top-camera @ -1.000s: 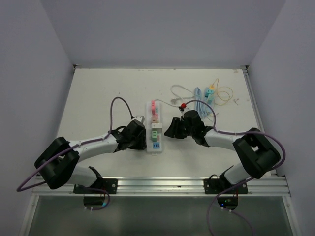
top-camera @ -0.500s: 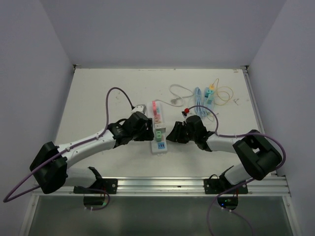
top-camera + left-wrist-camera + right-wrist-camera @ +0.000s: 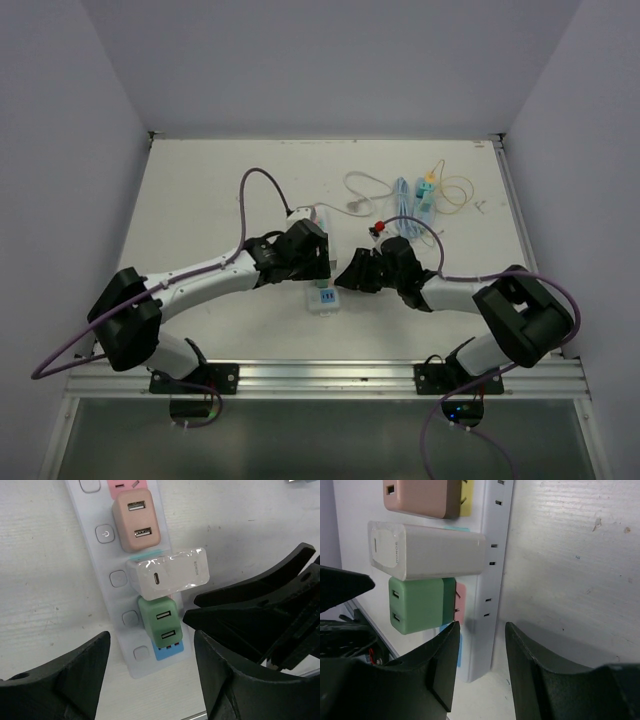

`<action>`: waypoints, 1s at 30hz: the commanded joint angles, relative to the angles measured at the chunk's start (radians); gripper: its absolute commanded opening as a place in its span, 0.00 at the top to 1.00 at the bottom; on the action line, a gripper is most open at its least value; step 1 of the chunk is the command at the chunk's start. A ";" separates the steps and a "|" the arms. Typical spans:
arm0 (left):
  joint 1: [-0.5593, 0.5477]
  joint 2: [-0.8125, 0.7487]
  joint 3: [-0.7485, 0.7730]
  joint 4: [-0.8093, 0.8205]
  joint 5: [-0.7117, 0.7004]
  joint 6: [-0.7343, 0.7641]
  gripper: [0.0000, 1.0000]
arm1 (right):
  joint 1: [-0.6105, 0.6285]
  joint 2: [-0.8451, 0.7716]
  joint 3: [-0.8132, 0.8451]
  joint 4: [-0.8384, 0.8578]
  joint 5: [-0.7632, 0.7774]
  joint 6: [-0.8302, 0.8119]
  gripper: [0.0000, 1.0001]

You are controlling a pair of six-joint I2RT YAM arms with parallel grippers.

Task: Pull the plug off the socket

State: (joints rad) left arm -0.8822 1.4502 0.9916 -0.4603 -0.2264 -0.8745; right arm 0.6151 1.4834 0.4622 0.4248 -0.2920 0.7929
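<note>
**Table** (image 3: pixel 200 200): white, walled on three sides.

**Power strip** (image 3: pixel 322 298): white and long, lying near the middle of the table, a little toward the near edge. Most of it is hidden under the left arm in the top view. A row of push buttons runs along one side.

**White plug** (image 3: pixel 172 575): a glossy block with one small port on its top. It sits on the strip between a tan adapter (image 3: pixel 136 520) and a green adapter (image 3: pixel 161 622), skewed out of line with them. In the right wrist view its base meets the strip's face.

**Blue socket** (image 3: pixel 169 651): shows just past the green adapter, at the strip's near end.

**Left pincer** (image 3: pixel 151 637): hangs above the strip's near end with its jaws spread wide. It holds nothing.

**Right pincer** (image 3: pixel 481 625): at the strip's right side, beside the green adapter. The gap between its jaws is narrow and the strip's near corner lies in it. Whether the fingers press on the strip cannot be told.

**Cables** (image 3: pixel 425 190): a loose bundle of white, blue and yellow, toward the far right of the table, with the white one running to the strip's far end.
</note>
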 commanded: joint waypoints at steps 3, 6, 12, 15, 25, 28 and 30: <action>-0.021 0.075 0.077 -0.044 -0.056 -0.038 0.31 | 0.006 0.021 -0.017 0.094 -0.041 0.012 0.56; -0.026 0.111 0.100 -0.047 -0.065 -0.049 0.35 | 0.005 0.066 -0.023 0.127 -0.050 0.019 0.57; -0.054 0.202 0.177 -0.124 -0.125 -0.081 0.43 | 0.008 0.184 -0.036 0.226 -0.082 0.038 0.60; -0.066 0.234 0.199 -0.152 -0.137 -0.101 0.45 | 0.008 0.230 -0.042 0.267 -0.096 0.057 0.65; -0.075 0.271 0.225 -0.235 -0.212 -0.127 0.62 | 0.008 0.267 -0.056 0.305 -0.090 0.078 0.72; -0.075 0.274 0.246 -0.248 -0.229 -0.123 0.75 | 0.008 0.278 -0.051 0.301 -0.087 0.081 0.74; -0.075 0.272 0.260 -0.255 -0.235 -0.118 0.93 | 0.008 0.281 -0.046 0.276 -0.078 0.077 0.75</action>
State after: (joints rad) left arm -0.9516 1.7309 1.1927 -0.6861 -0.3943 -0.9848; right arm 0.6186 1.7214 0.4343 0.8120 -0.4221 0.9024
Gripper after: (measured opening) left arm 0.345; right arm 0.294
